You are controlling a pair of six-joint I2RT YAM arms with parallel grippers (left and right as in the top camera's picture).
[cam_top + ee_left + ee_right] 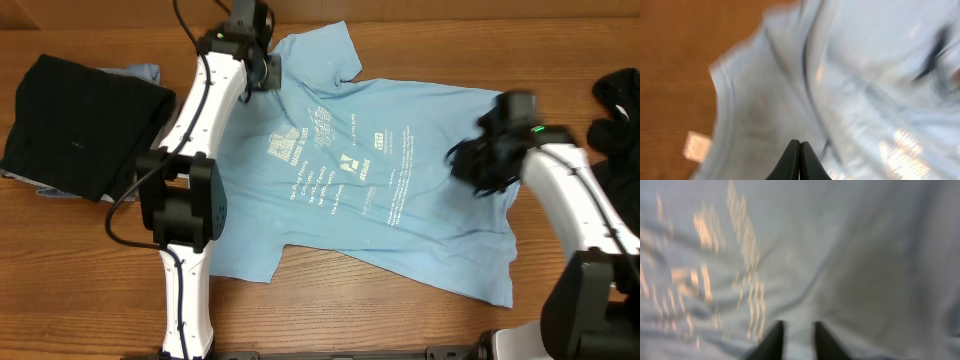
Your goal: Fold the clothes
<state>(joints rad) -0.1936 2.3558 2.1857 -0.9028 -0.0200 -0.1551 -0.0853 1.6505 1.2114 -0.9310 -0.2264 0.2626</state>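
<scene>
The light blue T-shirt lies spread print-side up across the middle of the wooden table. At the far left of the shirt, by the shoulder beside the sleeve, my left gripper is up above the table. In the left wrist view its jaws are pressed together, and creases in the blue fabric run to the tips. My right gripper hovers over the shirt's right side. Its jaws stand apart with bare blue fabric showing between them. Both wrist views are blurred.
A folded black garment lies at the left on a grey-blue piece. More black clothes sit at the far right edge. Bare wood shows along the front and at the back left.
</scene>
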